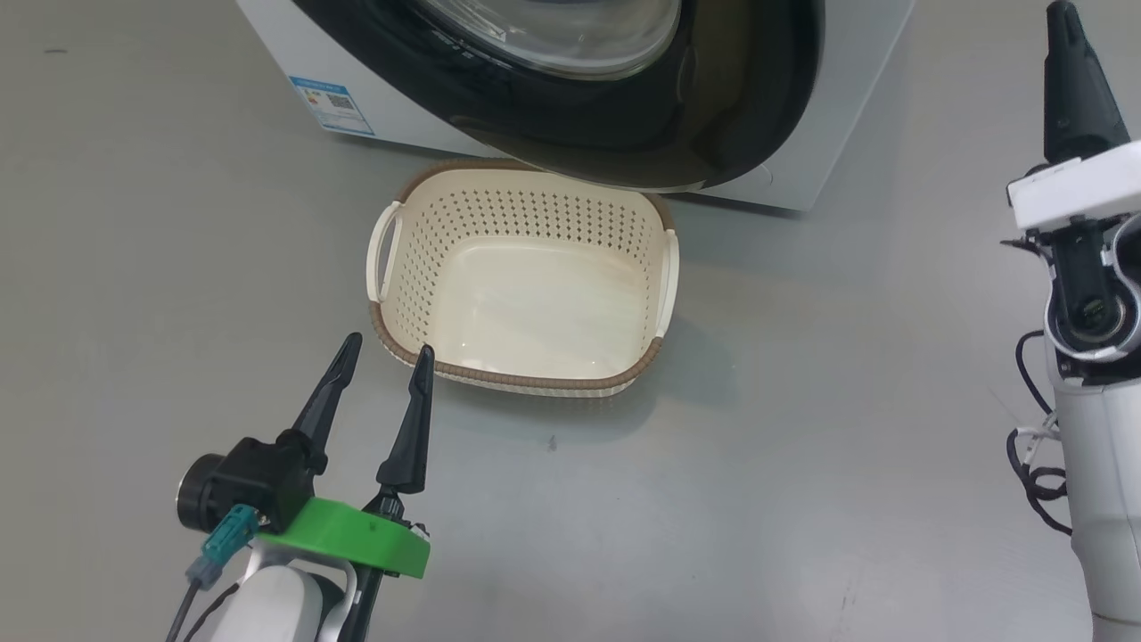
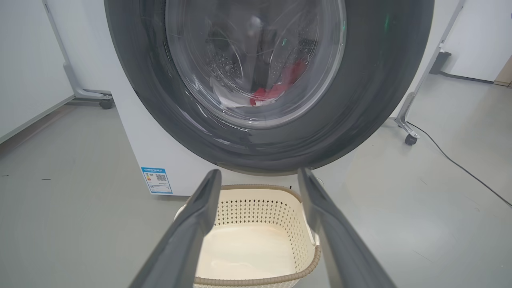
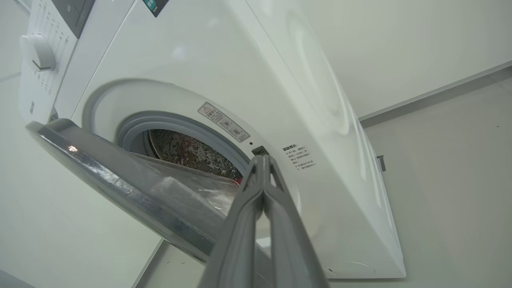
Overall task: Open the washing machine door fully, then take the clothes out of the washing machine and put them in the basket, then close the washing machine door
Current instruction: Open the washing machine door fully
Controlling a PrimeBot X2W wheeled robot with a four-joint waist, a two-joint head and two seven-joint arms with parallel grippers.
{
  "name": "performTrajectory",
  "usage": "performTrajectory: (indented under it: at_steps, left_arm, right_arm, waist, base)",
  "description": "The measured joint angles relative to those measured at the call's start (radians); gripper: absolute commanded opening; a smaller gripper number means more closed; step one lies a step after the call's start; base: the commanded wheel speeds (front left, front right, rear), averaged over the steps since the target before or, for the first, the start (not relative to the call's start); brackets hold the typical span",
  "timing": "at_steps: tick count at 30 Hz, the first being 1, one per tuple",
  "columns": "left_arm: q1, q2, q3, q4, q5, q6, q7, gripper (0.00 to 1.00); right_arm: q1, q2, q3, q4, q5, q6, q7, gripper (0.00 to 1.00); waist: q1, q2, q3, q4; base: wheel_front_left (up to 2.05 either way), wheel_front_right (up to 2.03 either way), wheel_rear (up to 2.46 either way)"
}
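Observation:
The white washing machine [image 3: 248, 68] has its door [image 3: 120, 176] standing partly open, and the steel drum [image 3: 188, 152] shows behind it. The door's black rim [image 1: 624, 116] hangs over the far edge of the cream basket [image 1: 419, 259], which holds nothing. Red clothes [image 2: 276, 90] lie in the drum, seen through the door glass. My left gripper [image 1: 388, 349] is open at the basket's near left corner and points at the door [image 2: 376, 80]. My right gripper [image 3: 262, 158] is shut on nothing, with its tips close to the gap between door and machine. It stands to the right of the machine [image 1: 1070, 53].
A blue sticker [image 1: 332, 105] marks the machine's lower front corner. Wheeled frame legs [image 2: 406, 132] stand on both sides of the machine, and a black cable [image 2: 460, 164] runs across the grey floor on the right. The control knob [image 3: 38, 52] sits at the machine's top.

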Motion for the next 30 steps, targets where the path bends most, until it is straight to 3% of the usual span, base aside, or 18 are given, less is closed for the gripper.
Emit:
performTrajectory:
  at_steps: [5,15,30]
  left_arm:
    - [-0.015,-0.002,-0.007,0.002,-0.014,0.0,0.0,1.0]
    - [-0.051,-0.004,-0.012,0.003,-0.031,0.0,0.0,1.0]
    - [-0.073,-0.008,-0.008,0.023,-0.039,0.0,0.0,1.0]
  right_arm:
    - [-0.084,0.035,-0.029,0.032,0.125,-0.017,0.093,0.0]
    - [-0.226,0.062,-0.066,0.119,0.279,-0.094,0.258,0.0]
    - [-0.311,0.067,-0.063,0.222,0.393,-0.121,0.437,0.0]
  waist:
    - [0.0,0.0,0.031,0.035]
    - [0.0,0.0,0.085,0.092]
    - [0.0,0.0,0.11,0.127]
  base:
    - [0.0,0.0,0.0]
    - [0.0,0.0,0.0]
    - [0.0,0.0,0.0]
